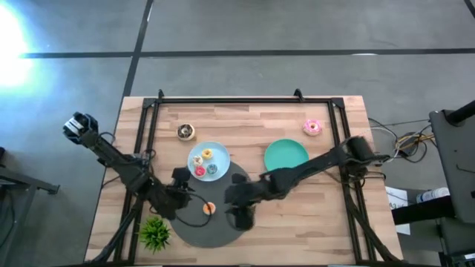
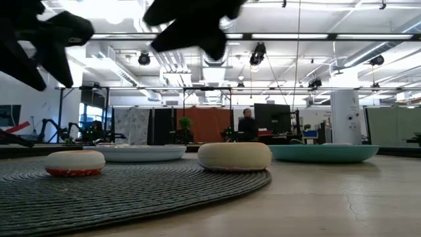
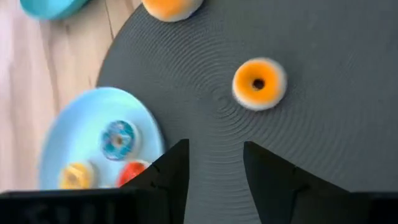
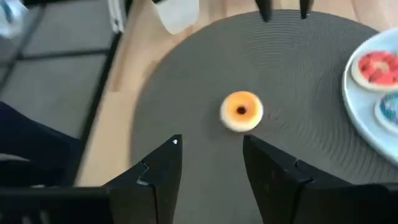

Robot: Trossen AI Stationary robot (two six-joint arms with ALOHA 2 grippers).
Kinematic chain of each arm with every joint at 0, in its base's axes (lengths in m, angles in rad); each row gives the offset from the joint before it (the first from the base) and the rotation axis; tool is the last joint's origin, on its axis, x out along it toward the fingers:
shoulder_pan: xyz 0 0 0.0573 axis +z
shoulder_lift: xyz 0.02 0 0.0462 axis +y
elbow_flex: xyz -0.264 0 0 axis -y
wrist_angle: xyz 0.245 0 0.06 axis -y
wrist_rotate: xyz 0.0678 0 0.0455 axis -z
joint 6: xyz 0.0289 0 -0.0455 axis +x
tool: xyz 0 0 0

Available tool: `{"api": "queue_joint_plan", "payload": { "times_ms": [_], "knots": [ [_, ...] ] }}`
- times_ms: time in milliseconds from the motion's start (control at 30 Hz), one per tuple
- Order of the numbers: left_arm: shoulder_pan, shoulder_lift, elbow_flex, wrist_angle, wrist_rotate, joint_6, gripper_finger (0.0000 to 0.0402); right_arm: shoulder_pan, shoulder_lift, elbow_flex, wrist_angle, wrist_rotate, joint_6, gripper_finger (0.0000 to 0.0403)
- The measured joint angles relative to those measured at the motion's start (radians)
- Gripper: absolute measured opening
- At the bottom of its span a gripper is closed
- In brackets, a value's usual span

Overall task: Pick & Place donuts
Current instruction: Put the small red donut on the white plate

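A small orange-iced donut (image 1: 208, 208) (image 3: 258, 83) (image 4: 241, 111) lies flat on the dark round mat (image 1: 215, 230). A second orange one (image 3: 171, 6) sits farther along the mat and is hidden under the right arm in the high view. The low view shows both on the mat, one donut (image 2: 74, 162) to the left and the other donut (image 2: 235, 156) to the right. Four minis, red, yellow, blue and white, lie on the light blue plate (image 1: 217, 152). A pink donut (image 1: 312, 127) and a brown one (image 1: 185, 132) rest on the bare wood. My left gripper (image 1: 185, 196) (image 3: 214, 168) and right gripper (image 1: 241, 211) (image 4: 211, 162) hover open on either side of the orange donut.
A green plate (image 1: 286, 156) sits right of the blue plate. A small green plant (image 1: 154, 233) stands at the mat's near-left edge. A black frame rail (image 1: 223, 100) runs along the table's far side. Bare wood lies to the right of the mat.
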Motion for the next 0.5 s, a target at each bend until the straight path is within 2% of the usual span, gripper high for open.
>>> {"api": "queue_joint_plan", "payload": {
  "times_ms": [100, 233, 500],
  "knots": [
    [-0.021, -0.007, 0.0, -0.004, -0.008, -0.2, 0.0126, -0.005, 0.095, 0.115, -0.056, -0.001, -0.083, 0.0155],
    [-0.046, -0.049, 0.0, -0.006, -0.014, -0.406, 0.0126, -0.002, 0.218, 0.27, -0.17, -0.065, -0.182, 0.0147],
    [-0.083, -0.17, 0.0, -0.097, -0.028, -0.589, 0.0126, -0.004, 0.401, 0.486, -0.289, -0.061, -0.319, 0.0136]
  ]
}}
